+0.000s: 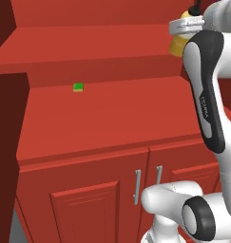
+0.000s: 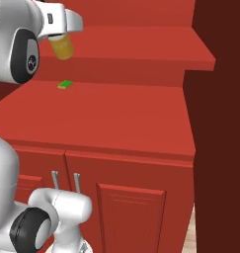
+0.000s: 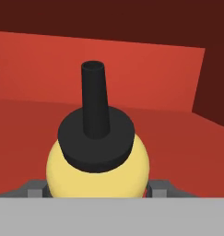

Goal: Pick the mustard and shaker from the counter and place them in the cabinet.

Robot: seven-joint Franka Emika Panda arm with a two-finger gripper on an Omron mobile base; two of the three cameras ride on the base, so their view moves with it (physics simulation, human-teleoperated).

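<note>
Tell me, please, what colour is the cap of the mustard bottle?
Black. The cap sits on the yellow mustard bottle; the hand view shows it best.

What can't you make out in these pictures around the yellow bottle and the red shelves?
- Yellow squeeze bottle with dark cap: the white arm covers most of it in the left base view.
- Its base: below the edge in the hand view.
- Gripper fingers: mostly cut off there.
- Tiny green block: too small for detail.

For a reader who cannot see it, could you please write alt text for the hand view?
A yellow mustard bottle with a dark pointed cap sits between the gripper fingers, seen from close behind its shoulder. Beyond it lie a flat red shelf and a red back wall.
</note>
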